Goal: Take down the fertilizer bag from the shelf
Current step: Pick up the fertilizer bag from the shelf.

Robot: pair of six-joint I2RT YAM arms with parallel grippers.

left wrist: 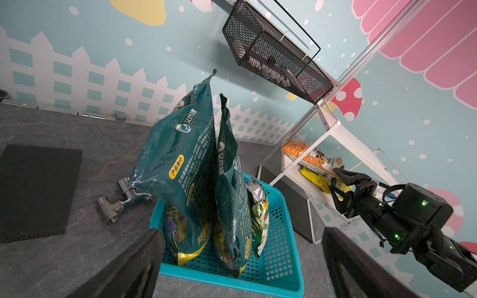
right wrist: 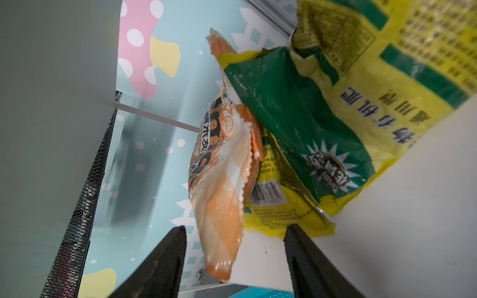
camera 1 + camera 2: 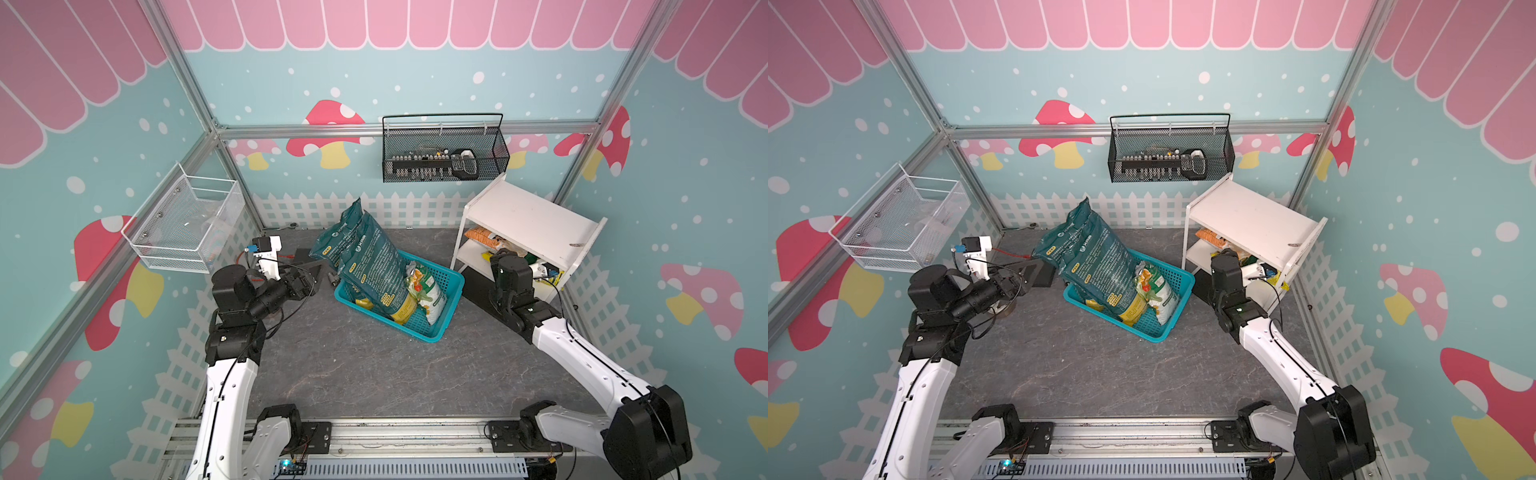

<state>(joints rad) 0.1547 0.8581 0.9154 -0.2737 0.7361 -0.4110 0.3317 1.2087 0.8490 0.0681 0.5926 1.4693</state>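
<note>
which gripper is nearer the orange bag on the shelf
Right. The right gripper is at the shelf, jaws open on either side of the orange bag without closing on it. The left gripper hangs open across the teal basket, far from the bag.

Place: a staged robot test booth got up as a garden shop
Walls: printed mushroom wallpaper [image 3: 328, 133] on aluminium frame rails [image 3: 399, 128]
Stock: fertilizer bags [image 1: 312, 160] on a white shelf [image 3: 528, 220]
Floor: grey stone-look surface [image 3: 374, 374]

In both top views the right gripper is below the shelf's [image 3: 536, 216] top board.
</note>
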